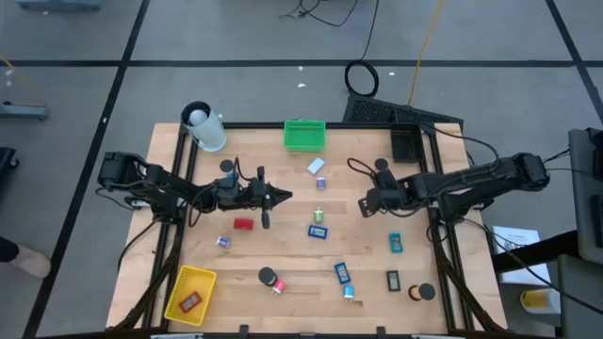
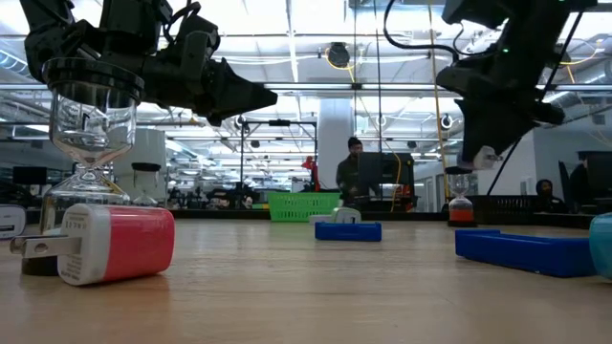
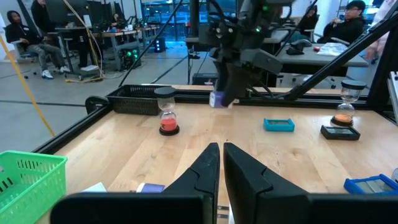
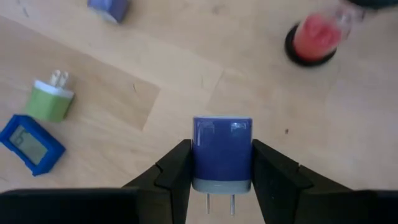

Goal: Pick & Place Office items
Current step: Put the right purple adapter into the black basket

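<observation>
Blue charger point(image 4: 222, 152) in right gripper point(image 4: 221, 180)

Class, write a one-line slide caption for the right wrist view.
Right gripper holds a blue plug adapter above the wooden table, with a green adapter and red sand timer below.

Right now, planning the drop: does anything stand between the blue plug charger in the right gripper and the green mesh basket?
Nothing tall. The right gripper holds the charger raised; only a small white-and-blue block lies low toward the basket.
</observation>
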Controlling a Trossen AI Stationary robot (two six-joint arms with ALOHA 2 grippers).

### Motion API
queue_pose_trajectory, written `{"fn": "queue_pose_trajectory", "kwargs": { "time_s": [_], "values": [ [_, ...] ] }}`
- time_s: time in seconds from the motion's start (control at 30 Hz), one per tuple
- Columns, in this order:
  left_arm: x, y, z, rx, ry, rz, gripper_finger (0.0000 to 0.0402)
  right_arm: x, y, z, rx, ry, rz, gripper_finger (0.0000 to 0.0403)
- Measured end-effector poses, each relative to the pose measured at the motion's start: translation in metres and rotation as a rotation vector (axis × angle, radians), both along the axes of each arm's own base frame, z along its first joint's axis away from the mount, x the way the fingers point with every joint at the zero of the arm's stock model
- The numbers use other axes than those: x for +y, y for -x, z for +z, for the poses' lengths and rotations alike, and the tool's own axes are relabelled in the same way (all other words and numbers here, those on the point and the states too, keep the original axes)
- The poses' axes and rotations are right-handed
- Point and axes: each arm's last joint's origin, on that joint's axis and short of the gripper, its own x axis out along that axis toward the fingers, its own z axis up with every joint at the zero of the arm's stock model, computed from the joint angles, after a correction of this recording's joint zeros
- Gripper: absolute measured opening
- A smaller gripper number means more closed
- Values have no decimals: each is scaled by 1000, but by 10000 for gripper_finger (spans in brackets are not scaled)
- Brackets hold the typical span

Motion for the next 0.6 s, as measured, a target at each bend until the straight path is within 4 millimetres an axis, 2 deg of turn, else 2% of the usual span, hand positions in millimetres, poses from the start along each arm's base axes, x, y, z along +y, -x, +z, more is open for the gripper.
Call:
{"fn": "queue_pose_trajectory", "kwargs": {
  "time_s": [0.27, 0.6],
  "values": [
    [0, 0, 0, 0, 0, 0, 31, -20, -3, 8, 7, 35, -12, 130],
    [0, 0, 0, 0, 0, 0, 31, -50, 0, 7, 51, 44, -42, 130]
  ]
}}
